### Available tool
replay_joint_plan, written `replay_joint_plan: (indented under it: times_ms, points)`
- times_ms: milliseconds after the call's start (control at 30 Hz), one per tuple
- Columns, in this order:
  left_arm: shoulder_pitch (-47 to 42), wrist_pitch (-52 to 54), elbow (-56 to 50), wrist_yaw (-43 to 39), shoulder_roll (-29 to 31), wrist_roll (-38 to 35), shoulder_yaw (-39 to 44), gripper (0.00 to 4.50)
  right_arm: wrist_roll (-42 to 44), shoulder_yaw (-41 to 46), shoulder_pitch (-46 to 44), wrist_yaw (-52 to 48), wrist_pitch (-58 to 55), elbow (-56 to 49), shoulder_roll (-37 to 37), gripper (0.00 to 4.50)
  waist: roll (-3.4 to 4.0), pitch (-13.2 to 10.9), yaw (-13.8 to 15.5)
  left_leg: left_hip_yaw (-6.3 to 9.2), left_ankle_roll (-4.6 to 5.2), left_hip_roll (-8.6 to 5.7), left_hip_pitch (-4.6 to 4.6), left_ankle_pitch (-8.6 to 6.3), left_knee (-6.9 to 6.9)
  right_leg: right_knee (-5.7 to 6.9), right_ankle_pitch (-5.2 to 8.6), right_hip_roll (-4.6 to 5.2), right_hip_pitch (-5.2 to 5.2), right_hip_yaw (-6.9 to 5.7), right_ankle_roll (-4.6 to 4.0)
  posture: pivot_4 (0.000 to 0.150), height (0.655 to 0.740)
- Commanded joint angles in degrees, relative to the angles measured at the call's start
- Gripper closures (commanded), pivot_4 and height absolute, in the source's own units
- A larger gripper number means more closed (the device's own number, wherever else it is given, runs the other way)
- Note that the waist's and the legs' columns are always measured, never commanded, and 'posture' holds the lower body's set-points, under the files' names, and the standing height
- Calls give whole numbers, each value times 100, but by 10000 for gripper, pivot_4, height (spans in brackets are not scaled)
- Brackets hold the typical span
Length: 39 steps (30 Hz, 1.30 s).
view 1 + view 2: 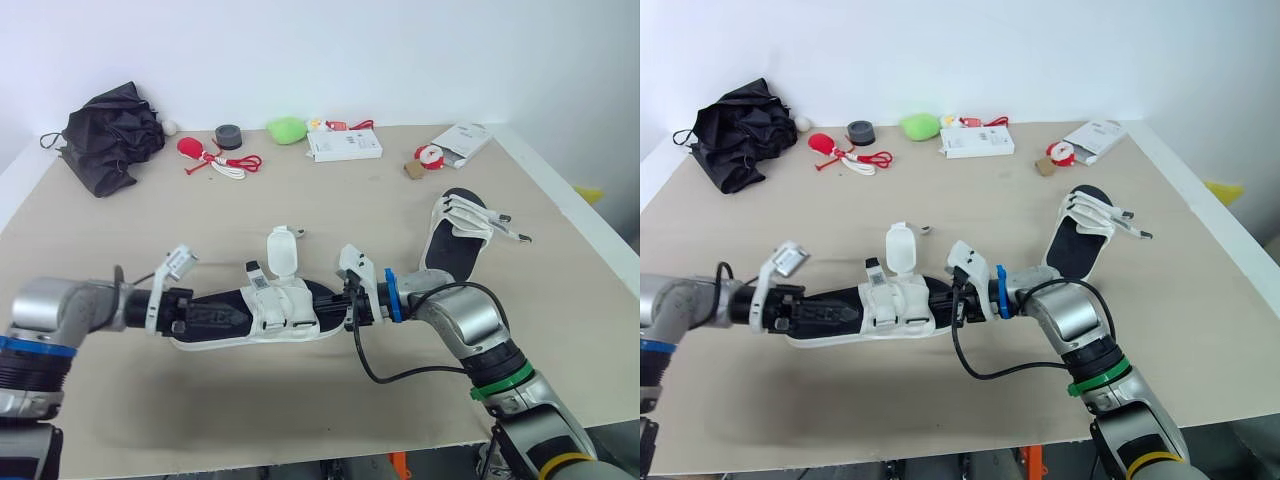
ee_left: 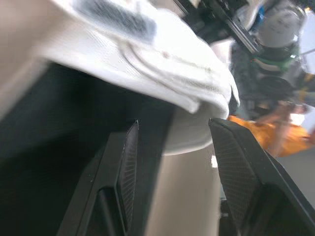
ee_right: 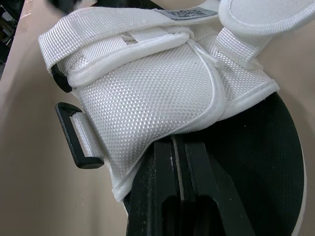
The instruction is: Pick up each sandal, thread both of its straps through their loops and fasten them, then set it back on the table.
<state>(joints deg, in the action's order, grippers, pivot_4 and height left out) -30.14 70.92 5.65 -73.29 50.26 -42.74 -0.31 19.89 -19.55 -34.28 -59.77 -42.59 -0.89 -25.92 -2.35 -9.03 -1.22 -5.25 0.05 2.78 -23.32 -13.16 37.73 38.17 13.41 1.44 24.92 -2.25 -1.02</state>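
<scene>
Black bundle [image 1: 108, 135], tape roll [image 1: 228, 136], white box [image 1: 344, 145] lie on table [image 1: 300, 205].

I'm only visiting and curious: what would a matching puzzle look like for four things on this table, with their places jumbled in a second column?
Things:
1. near sandal
2. far sandal
3. black bundle
4. green lump

Places:
A. far left corner of the table
B. far edge, beside the white box
C. lying alone on the robot's right side
D. closest to the robot, one white flap standing up

Pairs: 1-D, 2-C, 3-A, 4-B.
</scene>
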Motion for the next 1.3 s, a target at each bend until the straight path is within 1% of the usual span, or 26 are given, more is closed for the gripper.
replay_joint_plan:
  times_ms: [33,133,200,300,433,533,667,900,1067,1233,1300]
  points:
    - [-385,-190,177,-555,450,32,-96,21563,-160,-214,4,-86,-35,45,-118,45000,0,0,-6,-1,0,-1,0,0,0,0,0,0,0,1,0,1500,7400]
    - [-776,-212,385,-813,556,15,-191,21563,-379,-399,-95,-128,3,139,-261,45000,0,0,-1,-4,0,-6,0,-1,-3,0,2,-2,1,3,-1,1500,7400]
    - [-1167,-115,636,-559,211,-82,-20,21563,-477,-527,-246,-163,-84,207,-311,45000,0,0,8,-4,1,-8,-2,-1,-3,-1,2,-6,2,0,-1,1500,7400]
    - [-1636,155,958,-46,-485,-332,354,21563,-634,-834,-497,-395,-163,168,-477,45000,-2,1,31,1,7,-10,-1,2,10,-1,-3,-6,-8,-7,9,1500,7400]
    - [-1851,158,1172,702,-1279,-266,574,21563,-666,-1036,-796,-704,-220,124,-618,45000,-1,1,18,-2,12,-14,-3,4,22,1,-11,-2,-11,1,21,1500,7400]
    - [-1827,89,1236,903,-1583,-203,491,21563,-685,-1042,-991,-824,-236,229,-627,45000,-1,1,15,-4,18,-14,-12,0,24,1,-10,-3,-4,5,20,1500,7400]
    - [-1647,48,1239,936,-1553,-47,237,21563,-722,-1034,-1002,-836,-184,289,-623,45000,0,1,15,-5,18,-15,-18,-5,23,0,-11,1,2,8,7,1500,7400]
    - [-1906,93,2229,1256,-1530,17,755,21563,-704,-1026,-793,-723,-188,208,-535,45000,-1,1,22,-2,18,-15,-17,-5,28,1,-9,9,-2,-1,14,1500,7400]
    - [-1999,123,2623,1280,-1553,178,683,21563,-704,-998,-764,-664,-209,210,-469,45000,-1,1,14,-4,18,-17,-15,-5,31,0,-11,9,-5,1,16,1500,7400]
    - [-2173,24,2979,1386,-1929,351,582,21563,-681,-959,-732,-606,-255,173,-436,45000,-1,1,15,-2,16,-12,-14,-4,30,2,-12,9,-4,0,13,1500,7400]
    - [-2447,-79,3452,1576,-2208,398,740,21563,-669,-929,-699,-569,-291,133,-426,45000,-2,1,23,0,15,-13,-15,-3,35,2,-15,7,-5,-3,12,1500,7400]
